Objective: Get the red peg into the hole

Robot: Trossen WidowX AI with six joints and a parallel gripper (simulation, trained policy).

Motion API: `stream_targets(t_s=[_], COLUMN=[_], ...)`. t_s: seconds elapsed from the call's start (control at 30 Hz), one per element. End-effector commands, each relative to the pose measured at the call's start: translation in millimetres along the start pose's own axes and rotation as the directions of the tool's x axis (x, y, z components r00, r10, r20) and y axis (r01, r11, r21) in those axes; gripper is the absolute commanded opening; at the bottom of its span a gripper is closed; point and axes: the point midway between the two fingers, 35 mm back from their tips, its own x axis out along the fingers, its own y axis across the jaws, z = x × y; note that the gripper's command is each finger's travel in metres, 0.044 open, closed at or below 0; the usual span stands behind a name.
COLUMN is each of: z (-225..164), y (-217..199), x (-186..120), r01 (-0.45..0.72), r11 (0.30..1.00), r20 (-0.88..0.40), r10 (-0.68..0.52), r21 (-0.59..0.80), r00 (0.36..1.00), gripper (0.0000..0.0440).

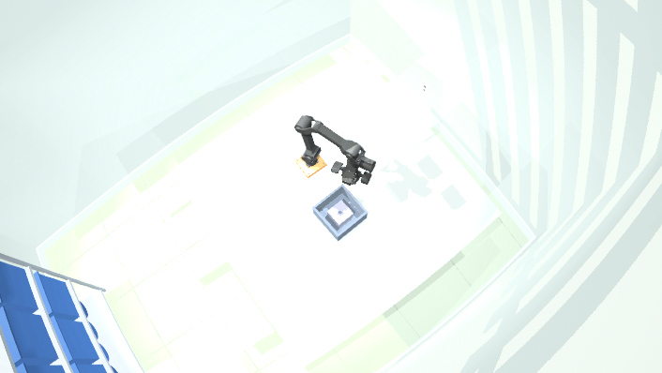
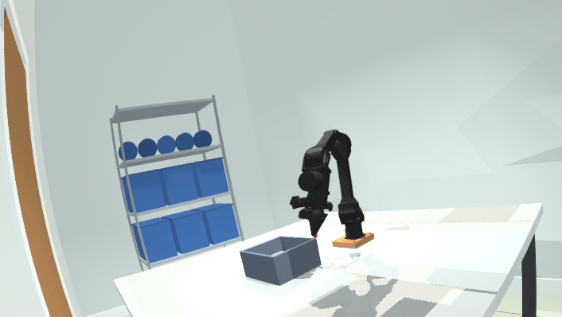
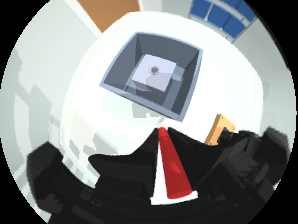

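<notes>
The red peg (image 3: 175,167) is between the fingers of my gripper (image 3: 162,130) (image 2: 316,234), which is shut on it. In the exterior view only a small red tip shows below the fingers, raised above the table beside the box. The open grey-blue box (image 1: 320,218) (image 2: 260,264) (image 3: 196,75) stands on the table, in front of the gripper in the wrist view. At its bottom lies a pale plate (image 1: 334,216) (image 3: 145,77) with a round hole (image 1: 340,213) (image 3: 154,70) in it. The hole has no peg in it.
The arm's orange base plate (image 1: 308,173) (image 2: 345,244) (image 3: 218,127) is on the white table (image 2: 191,275), near the box. The box walls stand up around the plate. A shelf (image 2: 171,155) with blue bins and balls stands beyond the table.
</notes>
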Motion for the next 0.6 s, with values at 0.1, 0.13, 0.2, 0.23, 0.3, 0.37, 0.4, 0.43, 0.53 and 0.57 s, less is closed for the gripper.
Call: stream_targets(t_s=[0.1, 0.13, 0.2, 0.23, 0.3, 0.37, 0.4, 0.43, 0.53, 0.57], z=[30.7, 35.8, 45.7, 50.6, 60.2, 69.4, 73.8, 78.1, 90.1, 93.6], y=[5.1, 5.5, 6.1, 6.4, 6.8, 7.1, 7.1, 7.2, 6.9, 6.7], x=[0.8, 1.9, 4.6, 6.2, 9.9, 14.2, 16.5, 19.0, 26.9, 29.6], r01=[-0.010, -0.010, -0.010, -0.010, -0.009, -0.007, -0.006, -0.005, -0.002, 0.000], r11=[0.999, 0.998, 0.997, 0.997, 0.996, 0.996, 0.996, 0.996, 0.996, 0.996], r20=[0.041, 0.047, 0.058, 0.063, 0.072, 0.079, 0.082, 0.084, 0.087, 0.087], r10=[0.008, 0.007, 0.006, 0.005, 0.002, 0.000, -0.001, -0.003, -0.006, -0.008], r21=[0.053, 0.060, 0.073, 0.078, 0.086, 0.091, 0.093, 0.093, 0.091, 0.089], r00=[0.999, 0.999, 0.998, 0.998, 0.997, 0.997, 0.997, 0.996, 0.996, 0.996], gripper=[0.0000, 0.0000, 0.0000, 0.0000, 0.0000, 0.0000, 0.0000, 0.0000, 0.0000, 0.0000])
